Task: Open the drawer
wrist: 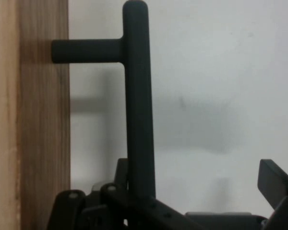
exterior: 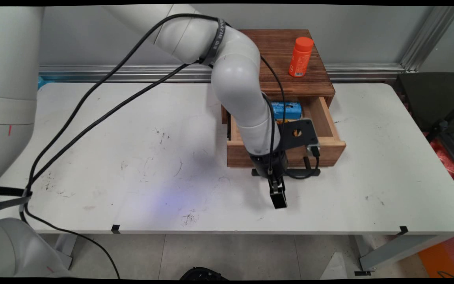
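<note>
- The gripper (exterior: pixel 278 199) hangs low over the white table (exterior: pixel 132 157), on the near side of the wooden box (exterior: pixel 286 71), just in front of the box's drawer (exterior: pixel 331 152).
- In the hand view the drawer's black bar handle (wrist: pixel 139 105) runs up the picture from the gripper's linkage, with one finger (wrist: pixel 276 179) standing well off to its side; the fingers are spread wide and hold nothing.
- The handle's short post meets the wooden drawer front (wrist: pixel 43 120); the handle sits just beside the gripper's base.
- The drawer is pulled out toward the near edge of the table.
- Inside the drawer, toward the box, lies a blue packet (exterior: pixel 288 110), partly hidden by the arm (exterior: pixel 239 90).
- A black bracket (exterior: pixel 300 134) on the arm's wrist hangs over the drawer.
- On top of the box, toward its right side, stands an orange bottle (exterior: pixel 300 57), leaning a little.
- Black cables (exterior: pixel 93 114) trail from the arm across the table, left of the box.
</note>
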You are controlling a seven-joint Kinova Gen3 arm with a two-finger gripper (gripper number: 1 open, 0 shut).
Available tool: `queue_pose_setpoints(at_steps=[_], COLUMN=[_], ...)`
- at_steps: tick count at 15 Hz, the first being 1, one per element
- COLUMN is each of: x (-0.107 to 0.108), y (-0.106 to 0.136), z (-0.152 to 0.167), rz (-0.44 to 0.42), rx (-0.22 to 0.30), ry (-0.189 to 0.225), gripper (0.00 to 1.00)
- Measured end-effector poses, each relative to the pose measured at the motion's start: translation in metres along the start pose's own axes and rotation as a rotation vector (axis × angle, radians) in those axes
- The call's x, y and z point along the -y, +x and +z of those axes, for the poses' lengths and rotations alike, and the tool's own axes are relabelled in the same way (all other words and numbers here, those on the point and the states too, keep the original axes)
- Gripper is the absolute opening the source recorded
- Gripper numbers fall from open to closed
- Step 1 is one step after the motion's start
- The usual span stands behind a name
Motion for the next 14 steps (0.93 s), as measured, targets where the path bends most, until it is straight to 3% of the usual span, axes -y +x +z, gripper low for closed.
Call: queue_pose_setpoints(at_steps=[14], x=[-0.066], y=[-0.007], z=[-0.003], rz=[-0.008], rx=[-0.011], ry=[-0.007], gripper=[1.00])
